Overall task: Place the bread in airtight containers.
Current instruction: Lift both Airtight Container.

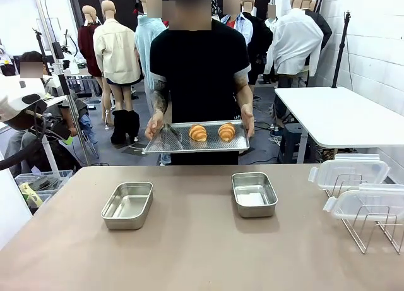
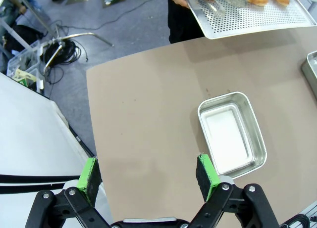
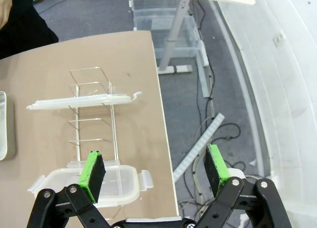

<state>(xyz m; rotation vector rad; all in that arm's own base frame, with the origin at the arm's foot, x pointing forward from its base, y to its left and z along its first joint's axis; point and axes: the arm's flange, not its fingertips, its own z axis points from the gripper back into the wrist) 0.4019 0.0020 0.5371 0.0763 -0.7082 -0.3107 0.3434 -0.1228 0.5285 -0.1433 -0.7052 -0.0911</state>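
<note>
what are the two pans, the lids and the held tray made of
Left pan and right pan: steel by the look, satin grey with soft reflections. Far lid and near lid: probably clear plastic; the wire rack shows through. Tray: shiny perforated metal, rows of holes.

two golden-brown rolls (image 1: 197,132) lie side by side on a perforated tray (image 1: 211,145) held beyond the far edge. the left pan (image 1: 128,204) and the right pan (image 1: 254,194) sit open, empty and well apart on the surface (image 1: 189,253). their clear lids (image 1: 351,170) are off, at its right side.
</note>
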